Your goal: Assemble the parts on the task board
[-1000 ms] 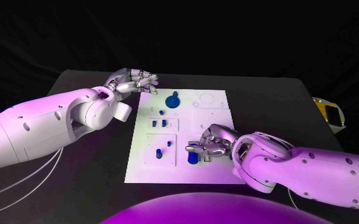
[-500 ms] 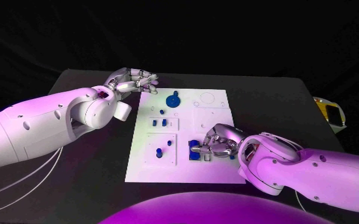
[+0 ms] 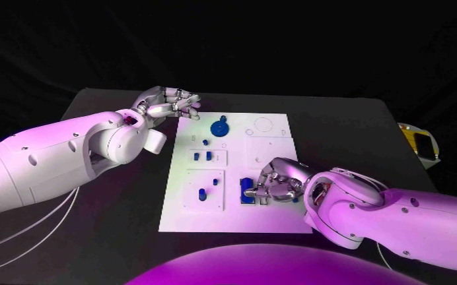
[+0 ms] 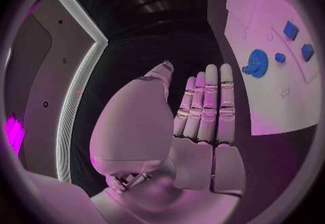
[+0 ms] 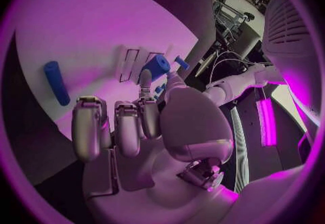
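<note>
The white task board [image 3: 271, 145] lies mid-table. My right hand [image 3: 278, 183] is over its near right part and pinches a short blue cylinder [image 3: 247, 185] between thumb and a fingertip; the right wrist view shows the cylinder [image 5: 157, 66] at those tips, close above the board [image 5: 81, 24]. A blue peg [image 3: 202, 194] [image 5: 56, 82] stands upright on the board to the left. A blue gear [image 3: 220, 127] [image 4: 257, 63] sits at the far side, and two small blue blocks [image 3: 203, 157] sit mid-left. My left hand [image 3: 170, 105] [image 4: 203, 110] hovers off the board's far left corner, holding nothing, its fingers extended side by side.
A yellow object [image 3: 424, 143] sits at the table's right edge. Bare black table [image 3: 352, 126] surrounds the board on all sides. Round and rectangular recesses [image 3: 264, 126] mark the board's far right part.
My right hand has barely moved. The left hand has stayed still.
</note>
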Tool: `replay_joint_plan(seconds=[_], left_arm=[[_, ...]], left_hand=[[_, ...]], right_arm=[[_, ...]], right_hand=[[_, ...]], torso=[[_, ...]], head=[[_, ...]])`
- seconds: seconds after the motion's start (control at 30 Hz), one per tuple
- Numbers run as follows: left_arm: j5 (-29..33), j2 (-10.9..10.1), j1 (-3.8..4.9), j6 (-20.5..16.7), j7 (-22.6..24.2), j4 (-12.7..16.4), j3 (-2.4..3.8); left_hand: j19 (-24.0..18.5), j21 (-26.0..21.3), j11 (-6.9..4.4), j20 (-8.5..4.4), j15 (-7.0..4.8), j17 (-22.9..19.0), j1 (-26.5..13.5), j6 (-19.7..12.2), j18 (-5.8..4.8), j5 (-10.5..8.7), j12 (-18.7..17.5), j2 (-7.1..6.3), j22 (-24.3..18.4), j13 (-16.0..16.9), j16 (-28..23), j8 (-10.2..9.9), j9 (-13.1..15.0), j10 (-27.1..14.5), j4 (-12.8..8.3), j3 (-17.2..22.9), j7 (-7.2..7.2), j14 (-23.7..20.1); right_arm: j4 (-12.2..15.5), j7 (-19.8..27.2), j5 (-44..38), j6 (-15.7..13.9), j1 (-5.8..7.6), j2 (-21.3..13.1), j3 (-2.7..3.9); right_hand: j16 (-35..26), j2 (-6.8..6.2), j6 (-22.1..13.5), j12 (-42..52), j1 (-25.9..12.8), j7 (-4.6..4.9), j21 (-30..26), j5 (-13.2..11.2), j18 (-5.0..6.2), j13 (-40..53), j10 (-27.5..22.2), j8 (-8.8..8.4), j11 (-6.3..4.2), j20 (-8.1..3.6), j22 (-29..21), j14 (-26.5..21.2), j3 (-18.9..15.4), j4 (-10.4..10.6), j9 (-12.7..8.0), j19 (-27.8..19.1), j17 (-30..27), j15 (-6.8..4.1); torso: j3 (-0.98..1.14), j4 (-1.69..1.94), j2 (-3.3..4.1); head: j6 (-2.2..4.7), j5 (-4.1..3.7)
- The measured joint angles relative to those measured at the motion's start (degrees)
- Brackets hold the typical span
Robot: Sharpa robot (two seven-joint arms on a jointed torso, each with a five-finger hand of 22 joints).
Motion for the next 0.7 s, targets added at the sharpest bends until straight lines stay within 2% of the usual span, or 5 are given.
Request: replay_joint_plan(seconds=[0.2,0.4,0.47,0.7], left_arm=[[0.0,0.0,0.00,0.0,-0.1,0.0,0.00],[0.0,0.0,0.00,0.0,-0.1,0.1,0.00],[0.0,0.0,0.00,0.1,-0.1,0.1,0.00],[0.0,-0.1,0.00,0.1,-0.2,0.1,0.00]], left_hand=[[0.0,0.0,0.02,0.00,0.00,0.0,0.0,0.0,0.00,0.00,0.0,0.00,0.0,0.0,0.0,0.0,0.0,0.0,0.0,0.0,0.00,0.0],[0.0,-0.2,0.21,0.00,0.00,0.0,0.0,0.0,0.00,0.00,0.0,0.00,-0.1,0.0,0.0,0.0,0.0,-0.2,0.0,0.0,0.00,0.0],[0.0,-0.2,0.21,0.00,0.00,0.0,0.0,0.0,0.00,0.00,0.0,0.00,-0.1,0.0,0.0,0.0,0.0,-0.2,0.0,0.0,0.00,0.0],[0.0,-0.2,0.21,0.00,0.00,0.0,0.0,0.0,-0.01,0.00,0.0,0.00,-0.1,0.0,0.0,0.0,0.0,-0.2,0.0,0.0,0.00,0.0]], right_arm=[[-1.0,0.1,0.0,0.8,0.01,0.8,0.00],[-2.4,0.1,0.0,1.5,-0.04,1.9,0.00],[-2.8,0.0,0.0,1.7,-0.06,2.1,0.00],[-3.2,-0.1,0.0,2.3,-0.07,2.2,-0.02]], right_hand=[[0.2,0.69,0.0,0.0,0.7,0.00,0.0,0.1,0.00,0.0,0.0,0.00,0.00,0.00,0.0,0.0,0.0,0.0,-0.1,0.0,0.0,0.00],[0.2,1.39,0.0,0.2,3.4,0.00,0.2,0.1,0.00,0.0,0.0,0.00,0.00,0.00,0.0,-0.2,0.0,0.0,-0.4,0.0,0.0,-0.20],[0.2,1.85,0.0,0.2,3.8,0.00,0.2,-0.6,0.00,0.0,0.0,0.00,0.00,0.00,0.0,-0.2,0.0,0.0,-0.5,0.0,0.0,-0.20],[0.2,1.81,0.0,0.2,4.4,0.00,0.2,-0.9,0.00,0.0,0.0,0.00,0.00,0.00,0.0,-0.2,-0.1,-0.1,-0.6,0.0,0.0,-0.20]], torso=[[0.00,0.07,0.03],[-0.01,0.07,0.07],[0.01,0.06,0.07],[0.04,-0.01,0.04]], head=[[-0.12,-0.18],[-0.29,-0.10],[-0.36,-0.08],[-0.46,0.01]])
